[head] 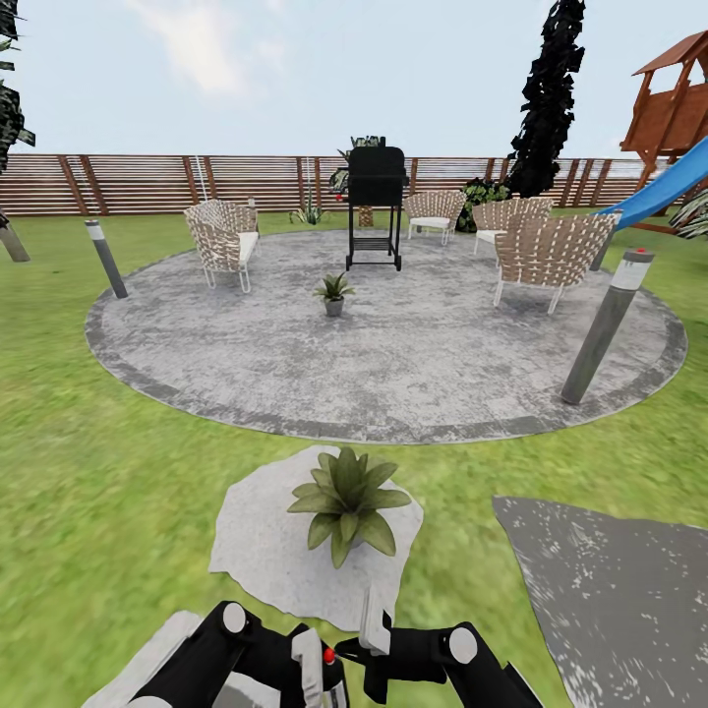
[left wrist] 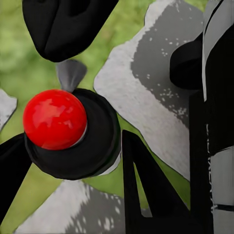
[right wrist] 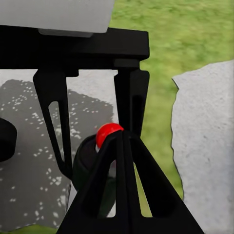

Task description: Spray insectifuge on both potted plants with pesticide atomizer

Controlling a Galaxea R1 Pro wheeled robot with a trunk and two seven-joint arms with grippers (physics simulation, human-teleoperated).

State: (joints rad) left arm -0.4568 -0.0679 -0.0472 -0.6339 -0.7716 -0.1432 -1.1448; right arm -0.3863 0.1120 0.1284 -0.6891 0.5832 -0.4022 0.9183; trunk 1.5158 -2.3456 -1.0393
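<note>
Slim dark bottle with a red top, the pesticide atomizer, sits low between both arms, just short of the nearer potted plant, a speckled green rosette on a pale irregular stepping stone. Judgement: held here so the nozzle faces that plant for spraying. Left gripper appears clamped on the bottle body; in the left wrist view the red top sits right by one finger. Right gripper has its fingers drawn together with the tips at the red top, likely to press it. Second potted plant stands well apart on the round grey paved patio.
</note>
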